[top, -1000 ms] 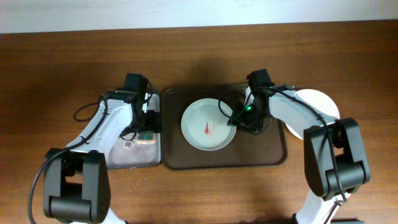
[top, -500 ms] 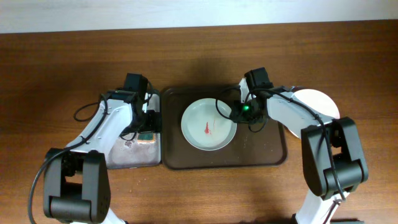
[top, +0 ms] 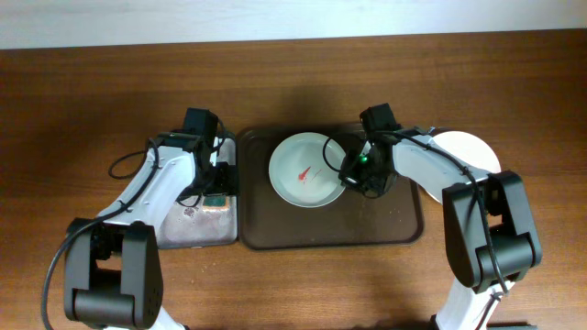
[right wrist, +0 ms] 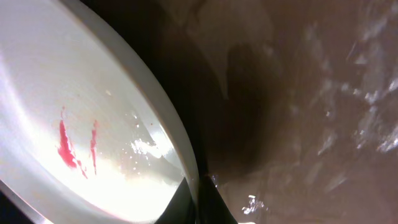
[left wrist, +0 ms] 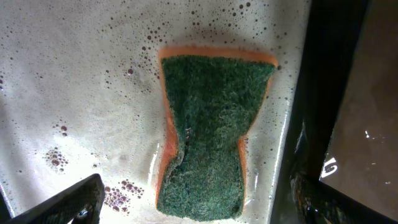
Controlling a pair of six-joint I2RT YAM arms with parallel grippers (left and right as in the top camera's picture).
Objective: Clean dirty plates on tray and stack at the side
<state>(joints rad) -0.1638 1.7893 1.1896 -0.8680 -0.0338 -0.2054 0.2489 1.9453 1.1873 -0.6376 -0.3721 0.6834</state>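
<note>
The right fingers (right wrist: 214,210) are clamped on the three o'clock rim of the round white plate smeared with red sauce (top: 307,171), which lies in the ten o'clock part of the dark brown rectangular tray (top: 385,234). The left fingers (left wrist: 68,202) hang apart over the green-and-orange sponge (left wrist: 211,143). A clean white plate (top: 472,147) rests on the brown wooden surface (top: 92,92) at three o'clock, nearer the right arm.

Beside dark brown rectangular tray (top: 385,229), on its left: left arm (top: 151,188), white links, black joint housings, thin black cable (top: 124,165) looping outward. Over tray's right side: right arm (top: 431,167), same white-and-black build, green light (top: 364,158) near wrist. left gripper fingers (left wrist: 62,202) matte black.
</note>
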